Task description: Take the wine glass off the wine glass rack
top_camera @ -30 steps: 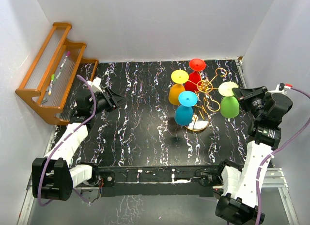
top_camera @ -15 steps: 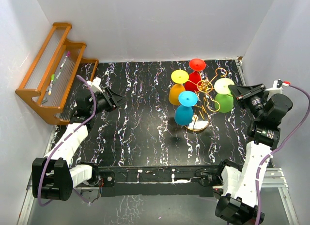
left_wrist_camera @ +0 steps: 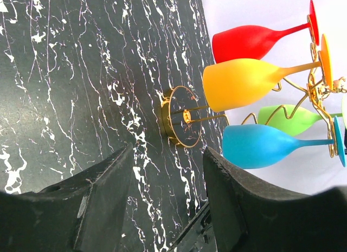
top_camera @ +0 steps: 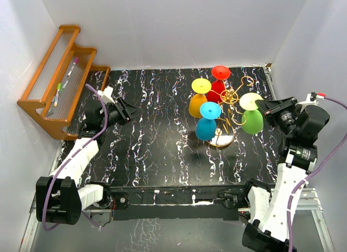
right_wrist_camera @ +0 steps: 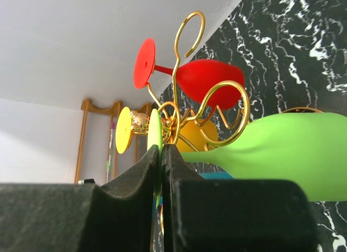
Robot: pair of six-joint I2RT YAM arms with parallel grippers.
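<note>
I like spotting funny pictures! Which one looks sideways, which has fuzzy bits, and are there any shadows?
Left wrist view: turned sideways, so the blue wine glass seems to lie flat. Right wrist view: the black fingers loom huge and fuzzy, the green wine glass clearer. Top external view: even light, a soft shadow on the table beside the wine glass rack.

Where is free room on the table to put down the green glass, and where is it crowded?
The widest bare patch is the middle of the table, between the left gripper and the blue glass. The near strip is bare too. Crowded: the right rear corner, with the wine glass rack, its glasses and the right gripper shut on the green glass.
</note>
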